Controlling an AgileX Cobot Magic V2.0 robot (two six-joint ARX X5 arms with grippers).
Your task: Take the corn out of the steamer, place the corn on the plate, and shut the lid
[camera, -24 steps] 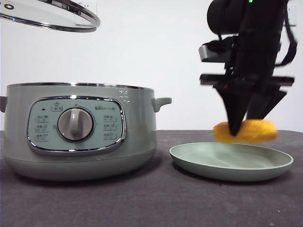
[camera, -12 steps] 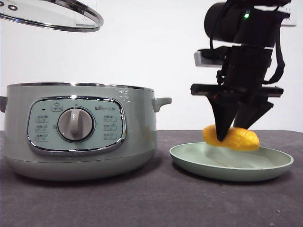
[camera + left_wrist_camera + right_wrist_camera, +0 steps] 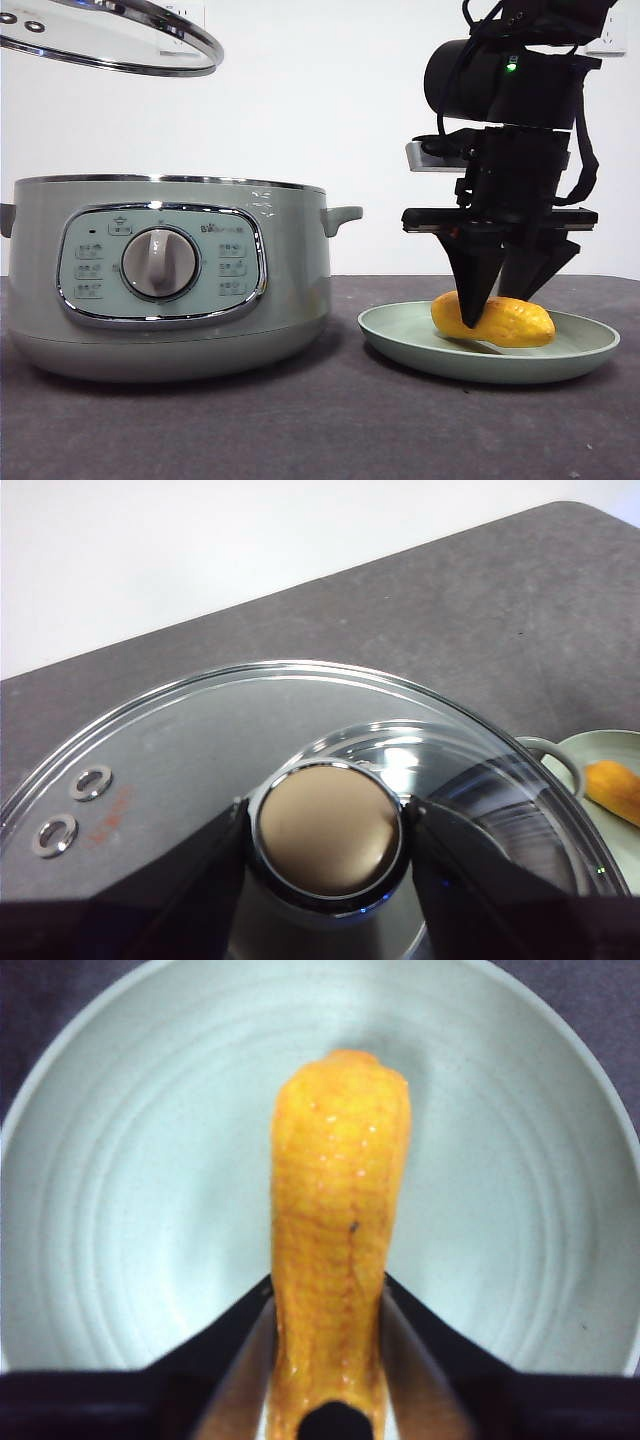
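Right tool (image 3: 497, 300): jaws clamped on corn (image 3: 494, 320), cob resting inside plate (image 3: 590, 352), not yet let go.
Left tool (image 3: 325, 895): jaws gripping knob of lid (image 3: 120, 35), lid hanging high above steamer (image 3: 165, 275).
Steamer: open, on worktop (image 3: 320, 430), just beside plate.
Progress, judged: corn out of steamer, placement nearly complete. Left: release corn, lower lid onto steamer.

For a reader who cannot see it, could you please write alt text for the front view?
The right gripper holds the corn low in the pale green plate, its jaws closed on the cob. To the side stands the open steamer, and the glass lid hangs above it at the top corner.
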